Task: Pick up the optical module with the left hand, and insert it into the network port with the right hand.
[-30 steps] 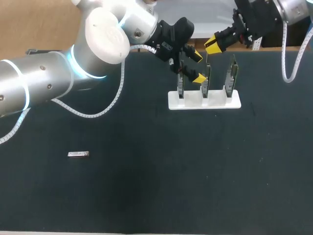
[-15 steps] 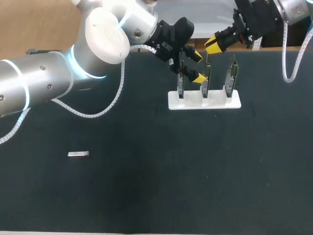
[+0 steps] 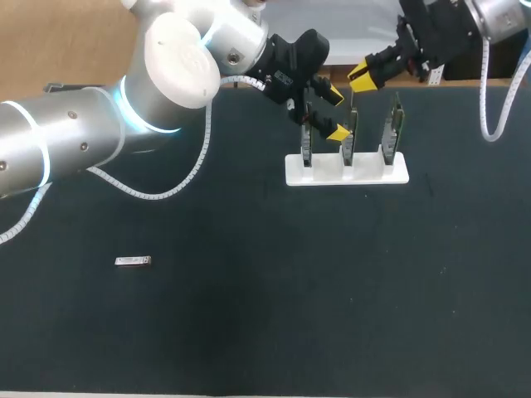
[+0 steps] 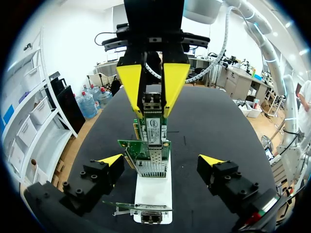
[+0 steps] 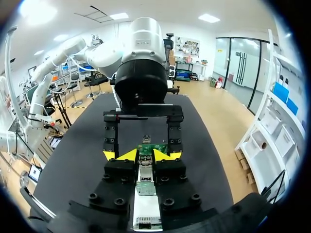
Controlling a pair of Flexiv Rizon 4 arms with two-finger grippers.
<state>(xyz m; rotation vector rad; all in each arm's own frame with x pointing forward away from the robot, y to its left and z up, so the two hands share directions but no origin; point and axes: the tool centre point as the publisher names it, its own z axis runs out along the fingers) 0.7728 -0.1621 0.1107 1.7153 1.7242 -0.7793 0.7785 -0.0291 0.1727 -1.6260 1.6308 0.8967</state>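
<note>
Yellow tips of my right gripper stand close together, clamped from both sides on the small silvery optical module. In the head view this gripper hangs over the far side of the white stand, just above the top of the middle card. I cannot tell whether the module touches any port.

Three green cards stand upright in a row in the stand, which sits on the dark table. The left card and the right card flank the middle one.

My left gripper is spread wide, with one finger on each side of the middle card and neither touching it. That card's metal network port lies between the fingertips in the left wrist view. Beyond it, my right gripper's fingers pinch the module.

A second silvery module lies flat on the table, well apart from the stand and from both grippers, on my left side.
</note>
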